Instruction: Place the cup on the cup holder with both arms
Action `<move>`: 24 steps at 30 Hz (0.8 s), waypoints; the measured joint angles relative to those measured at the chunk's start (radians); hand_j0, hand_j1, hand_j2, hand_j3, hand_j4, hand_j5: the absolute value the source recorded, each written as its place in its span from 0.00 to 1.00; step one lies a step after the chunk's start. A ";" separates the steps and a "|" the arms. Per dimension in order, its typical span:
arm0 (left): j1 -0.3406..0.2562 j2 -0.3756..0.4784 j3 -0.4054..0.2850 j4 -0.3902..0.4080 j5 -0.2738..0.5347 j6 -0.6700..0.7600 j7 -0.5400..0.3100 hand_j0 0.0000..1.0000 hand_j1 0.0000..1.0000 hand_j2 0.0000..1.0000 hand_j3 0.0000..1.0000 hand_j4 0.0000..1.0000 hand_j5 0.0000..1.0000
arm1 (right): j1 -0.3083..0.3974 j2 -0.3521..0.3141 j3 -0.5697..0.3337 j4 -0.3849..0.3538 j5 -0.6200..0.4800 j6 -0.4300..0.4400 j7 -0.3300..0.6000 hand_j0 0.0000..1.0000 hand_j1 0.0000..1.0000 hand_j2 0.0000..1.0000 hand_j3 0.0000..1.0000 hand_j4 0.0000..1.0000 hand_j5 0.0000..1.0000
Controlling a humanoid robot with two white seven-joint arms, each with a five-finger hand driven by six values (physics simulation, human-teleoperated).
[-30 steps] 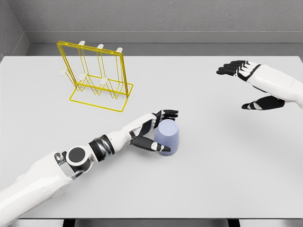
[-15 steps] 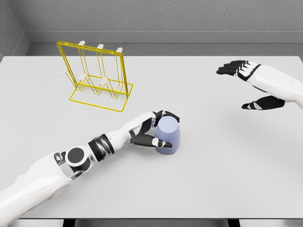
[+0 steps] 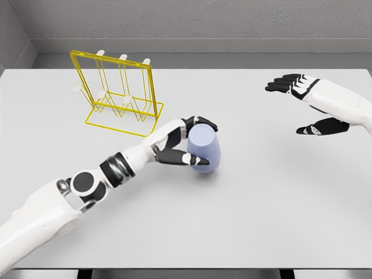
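Near the table's middle, my left hand (image 3: 185, 145) is curled around a pale lavender plastic cup (image 3: 204, 149) — fingers over its far side, thumb on the near side, the cup sitting just to the hand's right. Behind and to the left stands the yellow wire cup holder (image 3: 119, 93) on the white table (image 3: 250, 203). My right hand (image 3: 305, 104) hovers far right — fingers spread, empty.

A single head view is looking down and forward over the white surface (image 3: 261, 221) toward the grey back wall (image 3: 192, 20). It is sitting close above the near edge, taking in the yellow wire cup holder (image 3: 119, 93) at the far left and both arms entering from either side.
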 measured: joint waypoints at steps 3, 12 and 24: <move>-0.002 0.017 0.025 -0.021 0.001 0.000 0.001 0.60 0.60 0.60 0.60 0.60 0.60 | 0.000 0.000 0.000 -0.001 0.000 0.000 0.000 1.00 1.00 1.00 1.00 1.00 1.00; -0.014 0.076 0.085 -0.068 0.004 0.000 0.004 0.60 0.60 0.60 0.60 0.60 0.60 | 0.000 0.000 0.000 -0.003 -0.001 0.000 0.000 1.00 1.00 1.00 1.00 1.00 1.00; -0.020 0.132 0.153 -0.095 0.019 -0.002 0.004 0.60 0.60 0.60 0.60 0.60 0.60 | 0.000 0.001 0.000 -0.004 -0.002 0.000 0.000 1.00 1.00 1.00 1.00 1.00 1.00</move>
